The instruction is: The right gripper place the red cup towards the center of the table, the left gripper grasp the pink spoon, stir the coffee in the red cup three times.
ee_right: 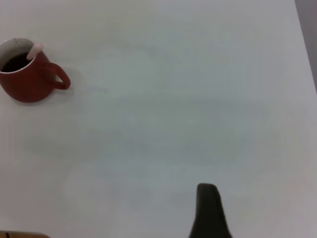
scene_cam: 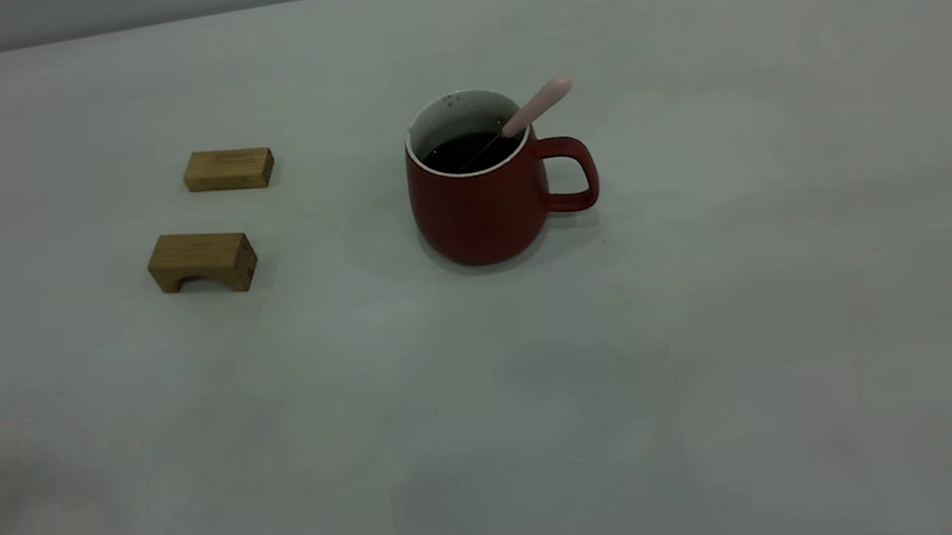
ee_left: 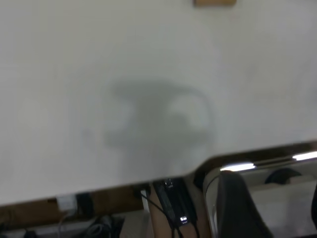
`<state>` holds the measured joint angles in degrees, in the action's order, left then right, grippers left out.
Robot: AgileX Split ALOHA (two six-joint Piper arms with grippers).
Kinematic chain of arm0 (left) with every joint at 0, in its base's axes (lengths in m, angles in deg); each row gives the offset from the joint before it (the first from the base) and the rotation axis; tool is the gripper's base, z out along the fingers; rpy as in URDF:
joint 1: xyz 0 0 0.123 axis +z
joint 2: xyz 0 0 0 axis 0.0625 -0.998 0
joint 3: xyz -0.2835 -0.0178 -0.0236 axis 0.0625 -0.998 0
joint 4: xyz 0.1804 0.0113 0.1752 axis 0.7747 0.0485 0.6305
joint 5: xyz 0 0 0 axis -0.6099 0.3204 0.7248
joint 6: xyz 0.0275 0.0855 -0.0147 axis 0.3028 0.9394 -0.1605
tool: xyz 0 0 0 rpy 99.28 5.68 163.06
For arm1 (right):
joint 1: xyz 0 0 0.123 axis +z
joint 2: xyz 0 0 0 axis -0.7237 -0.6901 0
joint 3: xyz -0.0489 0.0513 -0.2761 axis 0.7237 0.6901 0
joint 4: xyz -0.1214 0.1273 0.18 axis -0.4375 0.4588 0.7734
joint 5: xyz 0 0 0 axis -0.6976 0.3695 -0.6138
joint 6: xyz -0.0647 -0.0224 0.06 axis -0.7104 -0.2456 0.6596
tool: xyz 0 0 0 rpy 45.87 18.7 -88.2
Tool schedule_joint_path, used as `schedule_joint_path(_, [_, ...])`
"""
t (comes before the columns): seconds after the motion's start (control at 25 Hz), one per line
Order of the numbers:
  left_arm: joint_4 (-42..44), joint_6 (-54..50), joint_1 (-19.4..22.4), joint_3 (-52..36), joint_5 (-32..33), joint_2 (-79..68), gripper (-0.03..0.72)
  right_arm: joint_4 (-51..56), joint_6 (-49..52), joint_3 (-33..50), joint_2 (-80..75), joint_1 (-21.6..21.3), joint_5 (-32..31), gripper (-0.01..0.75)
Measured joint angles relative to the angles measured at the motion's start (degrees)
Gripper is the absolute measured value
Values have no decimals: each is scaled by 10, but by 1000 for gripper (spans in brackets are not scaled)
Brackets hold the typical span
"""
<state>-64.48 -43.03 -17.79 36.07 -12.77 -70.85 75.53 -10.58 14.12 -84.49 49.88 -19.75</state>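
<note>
Leaning in the red cup [scene_cam: 481,205], the pink spoon [scene_cam: 535,107] dips into the coffee [scene_cam: 466,152]; no gripper touches it.

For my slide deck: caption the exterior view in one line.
Red cup of coffee stands mid-table with the pink spoon resting inside, two wooden blocks to its left.

You see little of the robot itself: dark, tapered fingers of both tools, matte black with rounded tips, plain and unmarked.
</note>
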Motion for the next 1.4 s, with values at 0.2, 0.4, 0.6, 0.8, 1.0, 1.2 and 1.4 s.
schedule_joint_path(0.2, [3, -2, 86, -138, 0, 175, 438, 0, 0, 0, 0, 0, 0, 585])
schedule_joint_path(0.4, [15, -2, 131, -224, -8, 334, 438, 0, 0, 0, 0, 0, 0, 585])
schedule_joint_path(0.6, [15, -5, 131, -284, -30, 443, 438, 0, 0, 0, 0, 0, 0, 585])
schedule_joint_path(0.8, [15, -9, 131, -289, -31, 504, 438, 0, 0, 0, 0, 0, 0, 585])
schedule_joint_path(1.0, [10, -9, 131, -293, -29, 546, 438, 0, 0, 0, 0, 0, 0, 585])
schedule_joint_path(1.2, [5, -5, 110, -294, -26, 587, 438, 0, 0, 0, 0, 0, 0, 585])
schedule_joint_path(1.4, [4, 3, 108, -296, -23, 594, 438, 0, 0, 0, 0, 0, 0, 585])
